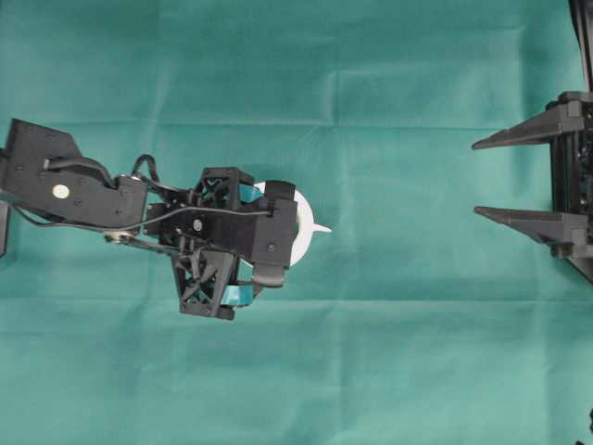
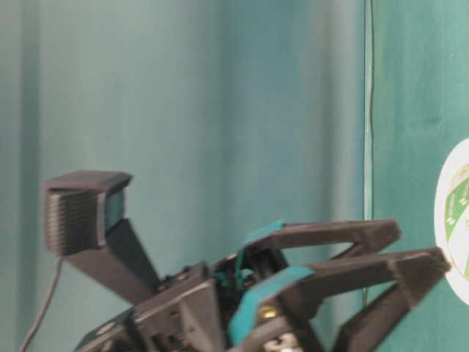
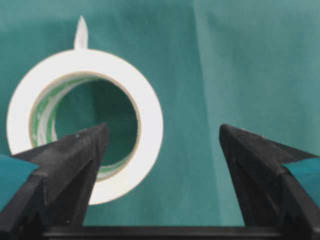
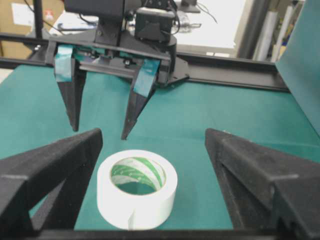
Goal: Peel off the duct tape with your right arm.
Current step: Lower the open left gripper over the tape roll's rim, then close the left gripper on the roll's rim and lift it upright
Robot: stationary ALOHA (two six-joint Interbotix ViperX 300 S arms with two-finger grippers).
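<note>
On the left of the overhead view the left arm (image 1: 83,185) stretches across the green counter (image 1: 417,352) with its tool (image 1: 246,243) pointing down, fingers spread wide, over the one roll of duct tape (image 1: 304,227), which lies flat with its single pointed tab (image 1: 321,229) sticking out to the right. In the right wrist view those fingers hang above the cloth just behind the roll, touching nothing. At the right edge the right arm (image 1: 570,176) sits well apart from the roll, its tool (image 1: 477,178) level, spread and empty; two arms, one roll.
</note>
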